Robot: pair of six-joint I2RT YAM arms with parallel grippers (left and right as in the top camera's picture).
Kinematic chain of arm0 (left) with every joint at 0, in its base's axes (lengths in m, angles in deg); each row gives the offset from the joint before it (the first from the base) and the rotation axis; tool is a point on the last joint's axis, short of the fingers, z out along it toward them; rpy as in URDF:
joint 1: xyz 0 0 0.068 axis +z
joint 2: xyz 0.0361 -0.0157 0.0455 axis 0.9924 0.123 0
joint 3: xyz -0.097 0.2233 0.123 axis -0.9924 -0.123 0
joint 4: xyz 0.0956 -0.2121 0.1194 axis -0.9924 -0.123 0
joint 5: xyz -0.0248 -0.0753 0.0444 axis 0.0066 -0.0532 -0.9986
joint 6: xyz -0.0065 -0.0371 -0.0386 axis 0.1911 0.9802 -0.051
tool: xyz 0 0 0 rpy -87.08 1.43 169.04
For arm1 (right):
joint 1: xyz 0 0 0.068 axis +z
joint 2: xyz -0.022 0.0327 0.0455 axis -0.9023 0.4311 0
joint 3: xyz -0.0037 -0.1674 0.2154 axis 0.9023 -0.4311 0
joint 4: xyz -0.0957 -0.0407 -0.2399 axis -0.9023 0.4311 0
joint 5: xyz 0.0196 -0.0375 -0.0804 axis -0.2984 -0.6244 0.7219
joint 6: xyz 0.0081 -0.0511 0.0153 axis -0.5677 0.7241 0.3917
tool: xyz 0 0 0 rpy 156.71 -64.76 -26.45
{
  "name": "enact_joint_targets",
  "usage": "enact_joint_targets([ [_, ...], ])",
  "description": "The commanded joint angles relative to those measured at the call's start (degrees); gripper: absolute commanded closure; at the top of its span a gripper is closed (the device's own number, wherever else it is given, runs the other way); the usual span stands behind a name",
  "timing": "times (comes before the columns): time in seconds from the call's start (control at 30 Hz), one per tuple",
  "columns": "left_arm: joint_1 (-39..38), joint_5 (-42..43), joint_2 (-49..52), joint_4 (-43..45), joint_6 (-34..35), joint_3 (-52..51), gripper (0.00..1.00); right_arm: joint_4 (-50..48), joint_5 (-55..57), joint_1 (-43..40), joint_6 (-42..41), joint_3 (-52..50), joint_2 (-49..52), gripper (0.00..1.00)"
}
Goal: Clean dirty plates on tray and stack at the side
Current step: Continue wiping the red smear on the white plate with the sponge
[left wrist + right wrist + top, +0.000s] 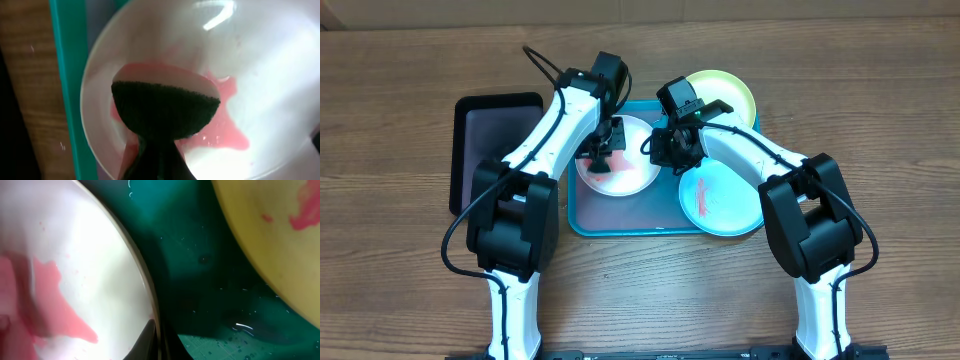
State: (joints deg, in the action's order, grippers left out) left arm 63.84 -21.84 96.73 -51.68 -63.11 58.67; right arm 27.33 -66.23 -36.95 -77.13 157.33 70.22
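Note:
The turquoise tray [620, 225] holds the white plate [625, 178], which has a red smear. My left gripper [600, 155] is shut on a black sponge [165, 110] and presses it onto the smear on the white plate [270, 75]. My right gripper [660, 150] is shut on the white plate's right rim, one finger on each side [157, 340]. The light aqua plate [725, 200], with red smears, lies at the tray's front right. The lime-green plate [732, 92] sits at the back right, partly off the tray, and shows red smears in the right wrist view [260, 225].
A smaller black tray [480, 130] lies on the wooden table just left of the turquoise tray. The tray's left rim [70, 90] runs close beside the white plate. Wet tray floor [200, 270] shows between the white and green plates.

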Motion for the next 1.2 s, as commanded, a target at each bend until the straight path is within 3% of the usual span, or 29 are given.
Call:
enact_joint_targets([
  [0.0,-0.44,2.97,0.83,-0.96,1.42,0.55,0.96,0.74,1.18,0.52,1.01,-0.22,2.54,0.96],
  [0.23,0.11,-4.48,0.83,7.98,-3.67,-1.88,0.96,0.76,1.14,0.55,1.01,-0.22,2.54,0.96],
  [0.37,0.11,-7.17,0.83,5.99,-4.35,-1.9,0.96,0.79,0.98,0.55,1.03,-0.22,2.54,0.96],
  [0.5,-0.17,-0.13,0.83,-1.29,-4.57,-2.71,0.96,0.74,0.98,0.52,1.25,-0.22,2.54,0.96],
  [0.6,-0.5,12.94,0.83,-0.5,-11.63,-4.63,0.96,0.72,0.96,0.52,1.25,-0.22,2.54,0.96],
  [0.63,-0.5,12.94,0.83,0.72,-11.87,-5.16,0.96,0.74,0.98,0.52,1.25,-0.22,2.54,0.96],
  [0.93,0.35,0.44,0.83,13.35,-4.24,-5.68,0.96,0.96,0.94,0.55,1.25,-0.22,2.54,0.96],
  [1.17,0.33,-2.16,0.83,6.19,-1.64,-4.59,0.96,0.76,0.66,0.55,1.44,-0.22,2.54,0.96],
])
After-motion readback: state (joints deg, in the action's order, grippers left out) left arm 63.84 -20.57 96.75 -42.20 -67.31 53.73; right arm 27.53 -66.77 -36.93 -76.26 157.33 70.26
